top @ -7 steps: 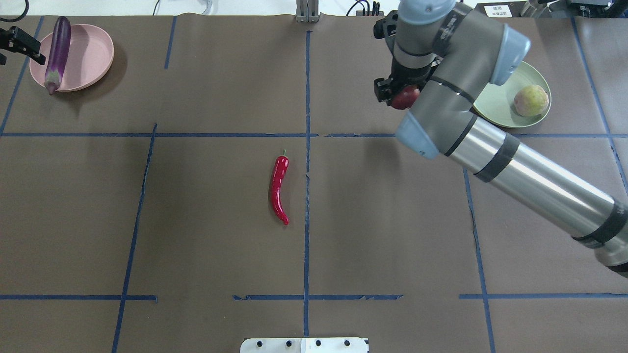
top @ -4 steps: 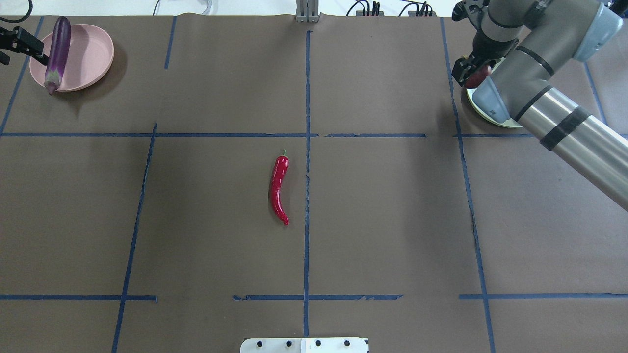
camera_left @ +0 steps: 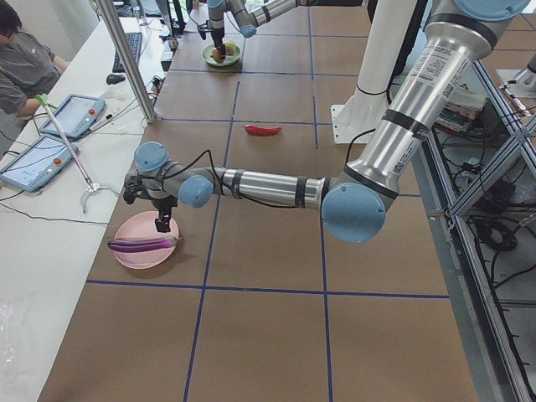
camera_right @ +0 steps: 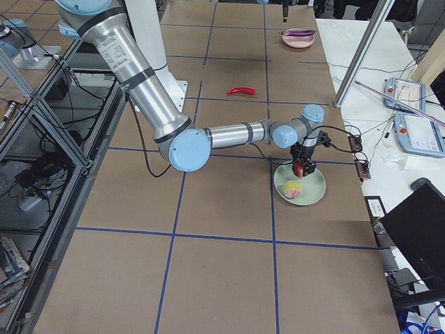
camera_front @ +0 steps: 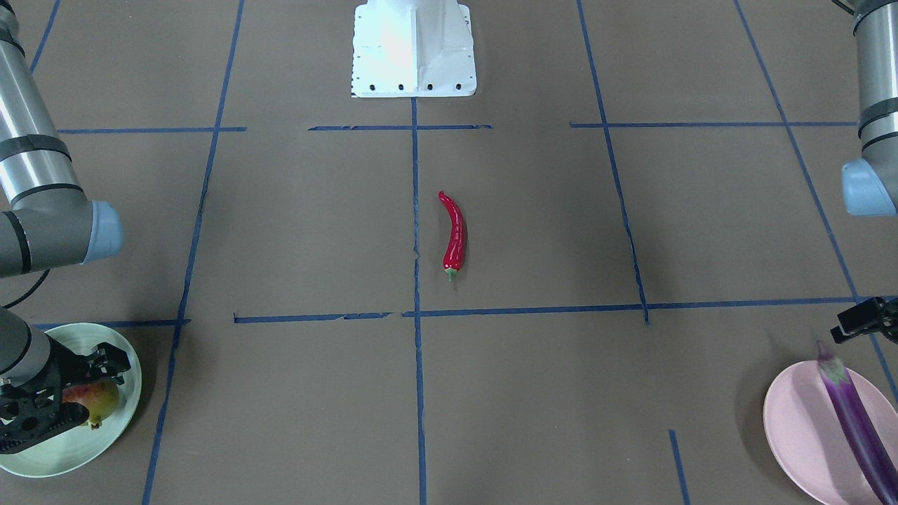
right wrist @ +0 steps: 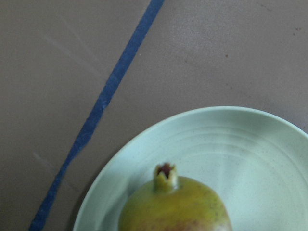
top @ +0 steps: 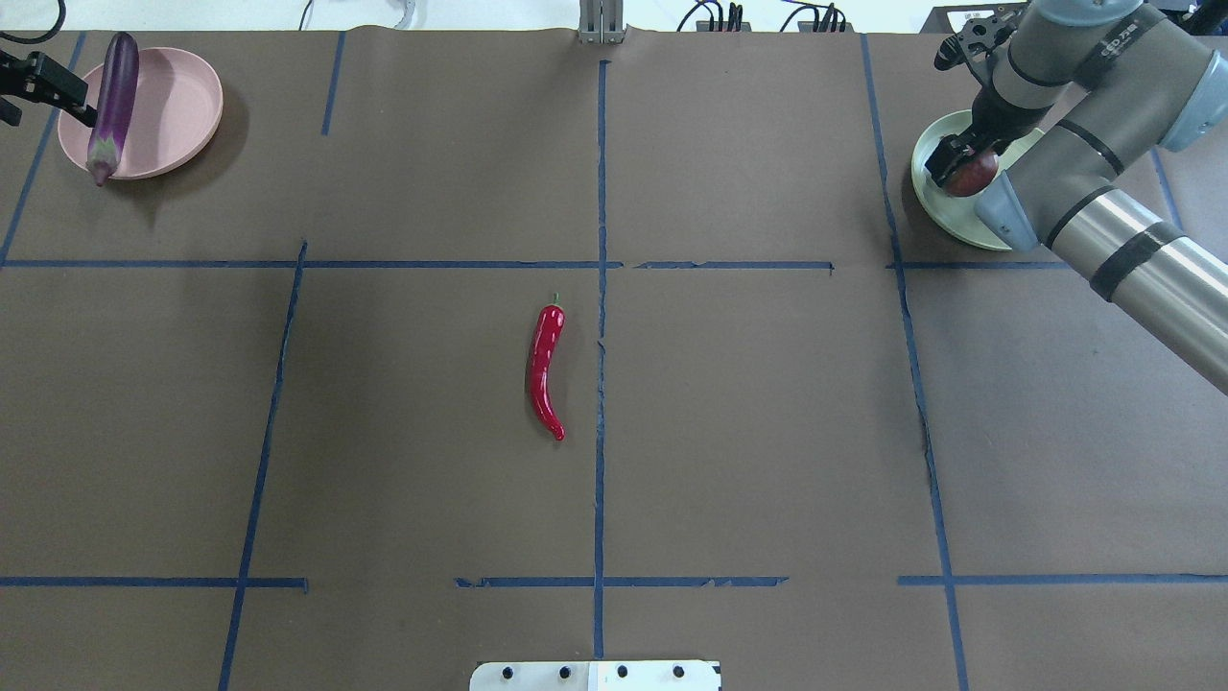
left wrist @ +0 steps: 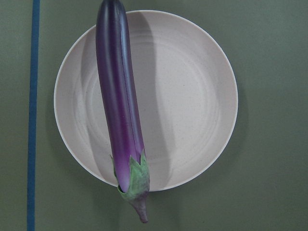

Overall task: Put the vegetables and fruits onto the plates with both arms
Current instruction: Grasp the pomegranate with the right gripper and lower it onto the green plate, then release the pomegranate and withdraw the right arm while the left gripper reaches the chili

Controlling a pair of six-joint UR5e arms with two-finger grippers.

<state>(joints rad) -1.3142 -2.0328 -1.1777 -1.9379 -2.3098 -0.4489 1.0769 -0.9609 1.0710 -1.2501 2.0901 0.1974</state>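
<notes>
My right gripper (top: 962, 165) is opening around the red-yellow pomegranate (camera_front: 92, 401), which now rests on the left part of the pale green plate (top: 935, 209). The right wrist view shows the pomegranate's crown (right wrist: 166, 174) above the plate (right wrist: 231, 139). The peach (camera_right: 293, 189) lies on that plate, hidden by the arm in the overhead view. The purple eggplant (top: 113, 101) lies across the pink plate (top: 187, 106), its cap over the rim. My left gripper (top: 43, 84) is open beside it, holding nothing. The red chili (top: 545, 369) lies at the table's centre.
The brown table cover carries a grid of blue tape lines (top: 600, 288). The white robot base (camera_front: 414, 49) stands at the near middle edge. My right arm (top: 1113, 230) stretches across the right rear of the table.
My right arm swung right with the pomegranate, from left of the green plate to over it, and came lower. The left gripper, eggplant and chili stayed put.
</notes>
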